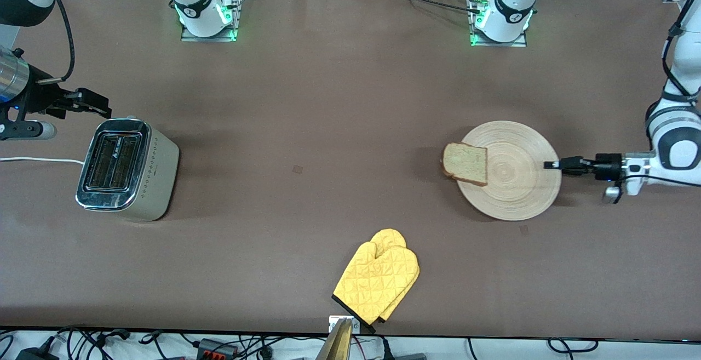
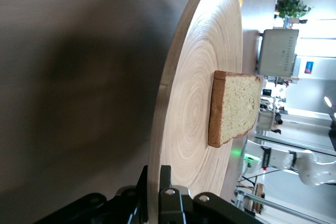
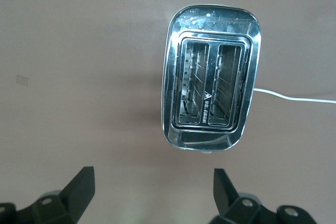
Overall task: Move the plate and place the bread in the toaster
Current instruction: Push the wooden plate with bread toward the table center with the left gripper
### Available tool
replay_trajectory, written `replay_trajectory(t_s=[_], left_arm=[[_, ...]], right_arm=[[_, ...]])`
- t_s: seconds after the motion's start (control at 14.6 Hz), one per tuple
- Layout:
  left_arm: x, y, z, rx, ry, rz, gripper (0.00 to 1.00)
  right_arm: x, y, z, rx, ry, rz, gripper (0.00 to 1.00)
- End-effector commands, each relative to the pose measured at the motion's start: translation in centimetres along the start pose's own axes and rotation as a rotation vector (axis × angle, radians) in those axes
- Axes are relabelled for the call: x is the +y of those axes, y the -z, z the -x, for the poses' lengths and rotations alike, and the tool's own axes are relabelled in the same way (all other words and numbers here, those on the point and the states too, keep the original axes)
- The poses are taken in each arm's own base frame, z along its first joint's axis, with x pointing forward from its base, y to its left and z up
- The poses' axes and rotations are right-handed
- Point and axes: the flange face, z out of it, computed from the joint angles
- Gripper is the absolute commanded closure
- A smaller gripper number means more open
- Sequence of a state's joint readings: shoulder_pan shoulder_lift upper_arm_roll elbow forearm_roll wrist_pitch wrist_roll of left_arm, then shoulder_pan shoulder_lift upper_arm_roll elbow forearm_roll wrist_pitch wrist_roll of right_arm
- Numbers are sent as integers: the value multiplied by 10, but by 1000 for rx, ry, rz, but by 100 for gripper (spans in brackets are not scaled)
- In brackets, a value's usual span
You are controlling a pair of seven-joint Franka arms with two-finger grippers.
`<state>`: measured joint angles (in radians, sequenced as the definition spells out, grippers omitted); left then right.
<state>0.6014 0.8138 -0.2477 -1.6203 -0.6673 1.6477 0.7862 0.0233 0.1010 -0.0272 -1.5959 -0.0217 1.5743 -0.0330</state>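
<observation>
The round wooden plate [image 1: 520, 184] is held above the table toward the left arm's end. A slice of bread [image 1: 465, 164] rests on it, overhanging the rim on the side facing the toaster. My left gripper [image 1: 550, 165] is shut on the plate's rim at the side away from the bread. In the left wrist view its jaws pinch the plate's [image 2: 194, 103] edge, one above and one below, with the bread [image 2: 236, 108] farther along. The toaster [image 1: 128, 168] stands toward the right arm's end with both slots empty. My right gripper [image 1: 98, 105] hovers open beside it, and the right wrist view shows the toaster [image 3: 210, 98] ahead of the right gripper [image 3: 153, 182].
A yellow oven mitt [image 1: 378, 280] lies near the table's front edge, midway along it. The toaster's white cord [image 1: 38, 159] trails off toward the table's end. Bare brown table stretches between the toaster and the plate.
</observation>
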Motion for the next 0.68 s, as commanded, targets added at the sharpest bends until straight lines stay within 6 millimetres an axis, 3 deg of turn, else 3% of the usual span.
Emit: replay_trajectory(t_s=[0.0,0.27,0.62], left_arm=[[59,-51,-29,-45,-14,81,99],[123,-177,-54,-32,27,41,99],[173,-306,-59,-34,-16,38,99]], right_arm=[[2,0,-1,-20,-5,-1,0],[2,0,-1,-22,1,-1,0],[0,-2,1,-38,3,-3,0]])
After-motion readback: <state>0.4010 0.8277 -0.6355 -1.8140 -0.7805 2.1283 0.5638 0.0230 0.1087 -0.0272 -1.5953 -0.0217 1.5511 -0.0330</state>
